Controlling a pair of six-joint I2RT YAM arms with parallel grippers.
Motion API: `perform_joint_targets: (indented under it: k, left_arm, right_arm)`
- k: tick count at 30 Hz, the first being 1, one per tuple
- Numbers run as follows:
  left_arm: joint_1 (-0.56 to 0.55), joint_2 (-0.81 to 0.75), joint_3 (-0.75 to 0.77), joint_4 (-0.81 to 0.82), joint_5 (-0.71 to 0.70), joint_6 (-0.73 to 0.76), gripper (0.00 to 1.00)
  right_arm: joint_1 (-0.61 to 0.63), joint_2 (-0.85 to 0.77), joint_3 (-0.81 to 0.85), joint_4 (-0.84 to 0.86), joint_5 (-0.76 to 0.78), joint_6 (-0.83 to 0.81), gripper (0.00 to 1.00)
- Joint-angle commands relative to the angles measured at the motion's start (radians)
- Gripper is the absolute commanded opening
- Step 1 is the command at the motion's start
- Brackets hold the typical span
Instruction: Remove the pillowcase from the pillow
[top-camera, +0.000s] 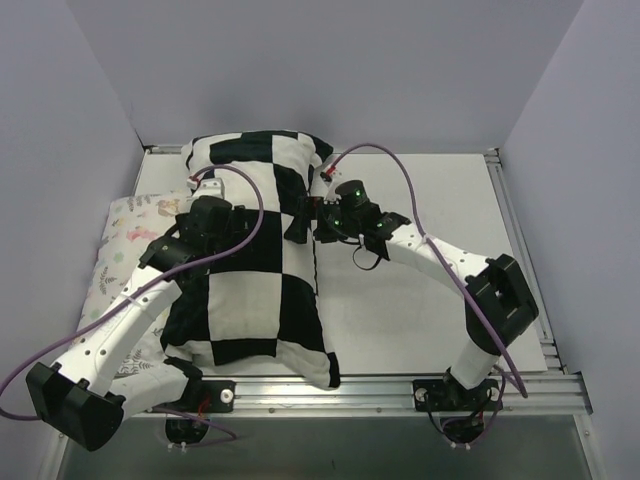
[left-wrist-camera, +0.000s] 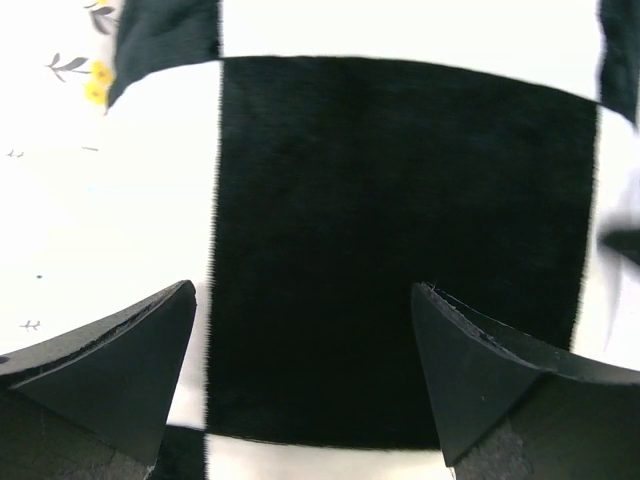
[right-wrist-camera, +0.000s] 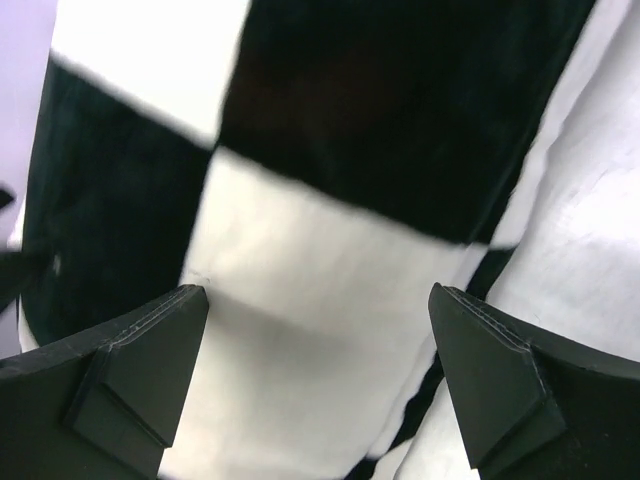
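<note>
The black-and-white checkered pillowcase lies lengthwise across the left half of the table, bulging with the pillow, which is hidden inside it. My left gripper hovers open over its upper left part; in the left wrist view the open gripper straddles a black square of the pillowcase. My right gripper stands open at the cover's right edge. In the right wrist view that open gripper is just above a white square of the pillowcase. Neither gripper holds anything.
A pastel floral pillow lies partly under the checkered one at the left, and its print shows in the left wrist view. The white table mat extends to the right. Grey walls enclose the table, and an aluminium rail runs along its near edge.
</note>
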Motion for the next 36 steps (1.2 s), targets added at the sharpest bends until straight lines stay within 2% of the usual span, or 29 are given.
perform_joint_targets:
  k: [1, 4, 7, 8, 13, 14, 16, 18, 19, 20, 21, 23, 25, 26, 28, 29, 31, 33, 36]
  left_arm:
    - [0.025, -0.024, 0.001, -0.005, -0.023, -0.019, 0.98]
    - [0.025, -0.028, -0.002, -0.005, 0.026, -0.019, 0.97]
    - [0.026, -0.042, -0.028, -0.006, 0.032, -0.030, 0.97]
    - [0.026, -0.039, -0.034, -0.008, 0.032, -0.039, 0.97]
    - [0.026, 0.004, -0.068, -0.006, 0.052, -0.077, 0.95]
    - [0.026, 0.017, -0.077, -0.003, 0.054, -0.081, 0.93]
    - [0.026, 0.028, -0.081, 0.004, 0.058, -0.093, 0.89]
    - [0.026, 0.045, -0.083, 0.020, 0.067, -0.097, 0.83]
    - [0.026, 0.051, -0.083, 0.023, 0.073, -0.100, 0.77]
    - [0.026, 0.062, -0.080, 0.032, 0.083, -0.104, 0.74]
    - [0.026, 0.068, -0.080, 0.036, 0.089, -0.107, 0.71]
    - [0.026, 0.085, -0.078, 0.052, 0.104, -0.114, 0.58]
    - [0.026, 0.100, -0.071, 0.064, 0.121, -0.120, 0.46]
    - [0.025, 0.120, -0.066, 0.079, 0.133, -0.125, 0.34]
    - [0.025, 0.148, -0.037, 0.095, 0.165, -0.131, 0.23]
    - [0.022, 0.184, -0.022, 0.110, 0.176, -0.133, 0.13]
    - [0.006, 0.228, 0.041, 0.121, 0.202, -0.136, 0.03]
    - [-0.021, 0.303, 0.102, 0.129, 0.201, -0.136, 0.00]
    - [-0.033, 0.422, 0.254, 0.129, 0.199, -0.130, 0.00]
  right_arm:
    - [0.033, -0.070, -0.049, 0.053, 0.081, -0.010, 1.00]
    - [0.010, -0.030, -0.025, 0.027, 0.073, -0.025, 1.00]
    - [-0.045, 0.036, 0.032, 0.082, -0.046, -0.013, 1.00]
    - [-0.053, 0.060, 0.097, 0.070, -0.072, -0.029, 1.00]
    - [-0.036, 0.203, 0.213, 0.038, -0.131, -0.022, 1.00]
    - [-0.031, 0.214, 0.216, 0.052, -0.129, -0.014, 0.99]
    - [-0.030, 0.234, 0.215, 0.064, -0.126, 0.019, 0.90]
    - [-0.030, 0.252, 0.218, 0.079, -0.131, 0.038, 0.76]
    - [-0.031, 0.257, 0.224, 0.078, -0.136, 0.042, 0.43]
    - [-0.030, 0.257, 0.224, 0.064, -0.126, 0.044, 0.26]
    - [-0.030, 0.242, 0.219, 0.053, -0.110, 0.044, 0.00]
    - [-0.031, 0.204, 0.160, 0.041, -0.038, 0.043, 0.00]
    - [-0.036, 0.099, 0.088, 0.049, 0.019, 0.044, 0.00]
    - [-0.040, 0.053, -0.010, 0.070, 0.050, 0.055, 0.00]
    - [-0.048, -0.092, -0.109, 0.104, 0.096, 0.064, 0.00]
    - [-0.050, -0.143, -0.150, 0.107, 0.110, 0.064, 0.00]
    - [-0.048, -0.296, -0.270, 0.101, 0.160, 0.062, 0.00]
    - [-0.050, -0.439, -0.378, 0.098, 0.191, 0.085, 0.00]
    - [-0.015, -0.539, -0.443, 0.078, 0.199, 0.099, 0.00]
